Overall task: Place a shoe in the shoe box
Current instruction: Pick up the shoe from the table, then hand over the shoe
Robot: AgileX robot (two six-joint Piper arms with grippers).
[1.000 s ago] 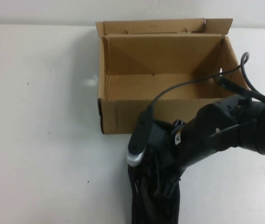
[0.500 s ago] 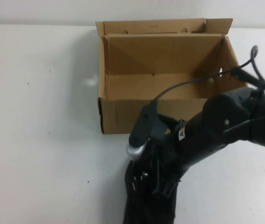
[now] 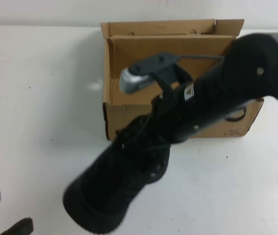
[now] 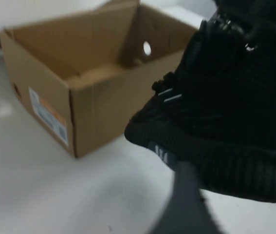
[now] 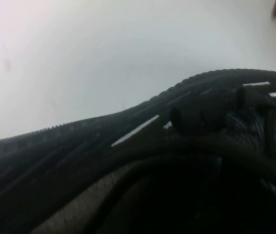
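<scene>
Aloft, shoe [image 3: 114, 181] toe toward robot's left.

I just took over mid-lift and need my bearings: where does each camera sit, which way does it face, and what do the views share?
High view: raised on the robot's side, angled down at the table; the right arm's right gripper lifts the shoe before the shoe box; the left gripper sits at the near-left corner.
Left wrist view: looks low across the table at the shoe box and raised shoe.
Right wrist view: pressed against the shoe, table behind.
All three show the shoe; the high and left wrist views also share the box.
</scene>
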